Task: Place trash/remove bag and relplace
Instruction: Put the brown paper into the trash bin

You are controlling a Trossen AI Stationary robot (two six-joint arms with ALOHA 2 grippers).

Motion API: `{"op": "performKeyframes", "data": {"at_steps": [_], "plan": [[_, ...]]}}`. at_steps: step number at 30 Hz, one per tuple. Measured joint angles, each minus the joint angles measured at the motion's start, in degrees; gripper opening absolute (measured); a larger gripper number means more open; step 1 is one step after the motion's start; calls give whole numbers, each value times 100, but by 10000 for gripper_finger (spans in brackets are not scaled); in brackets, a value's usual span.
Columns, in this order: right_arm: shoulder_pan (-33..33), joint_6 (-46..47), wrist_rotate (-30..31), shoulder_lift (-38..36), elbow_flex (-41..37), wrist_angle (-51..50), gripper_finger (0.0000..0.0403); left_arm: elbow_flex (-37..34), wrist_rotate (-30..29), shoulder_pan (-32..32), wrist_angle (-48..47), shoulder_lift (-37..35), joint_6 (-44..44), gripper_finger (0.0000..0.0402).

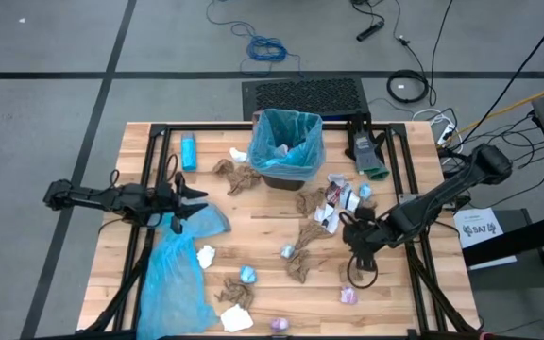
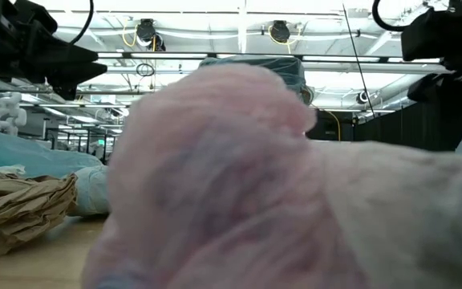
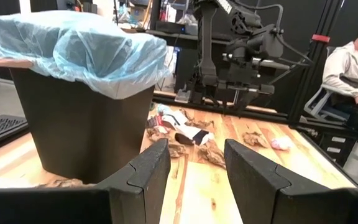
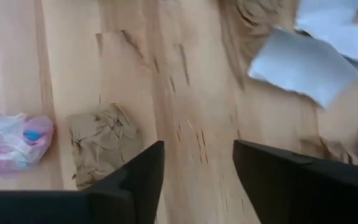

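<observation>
Many scraps: trash [image 1: 302, 247] lies scattered over the wooden table [image 1: 263, 219], mostly between the bin and the near edge, and to the right of the bin.
Brown wads: one crumpled brown paper wad [image 1: 235, 175] sits just left of the bin; another brown wad [image 4: 99, 142] lies on the bare wood near the right gripper's fingers.
Pink wrapper: a pink wrapper [image 4: 14, 139] lies beside that brown wad, close to it but apart; another pink piece [image 2: 239, 185] fills most of the low view, right against the lens.
White bits: white paper bits [image 1: 237, 317] rest near the table's front edge.
Bin: a dark bin [image 1: 285, 149] stands upright at the back centre of the table, lined with a light-blue bag [image 3: 79, 46] folded over its rim.
Spare bag: a loose light-blue bag [image 1: 176, 274] is spread flat on the left side.
Right gripper: right gripper [image 1: 354, 247] hangs over the scraps right of centre, fingers spread, holding nothing.
Left gripper: left gripper [image 1: 189, 201] hovers at the upper end of the loose bag, pointed toward the bin, fingers apart and empty.
</observation>
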Motion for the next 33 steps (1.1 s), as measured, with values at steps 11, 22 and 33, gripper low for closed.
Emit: {"op": "performKeyframes", "data": {"at_steps": [11,22,33], "plan": [[255,-1167,-1182,926,0,1066,226,0,-9,0,2,203,-9,157],[714,-1112,-1034,1650,26,1160,185,0,-20,2,2,205,-11,157],[748,-690,-655,1781,135,1113,13,0,-42,2,4,205,465,157]]}}
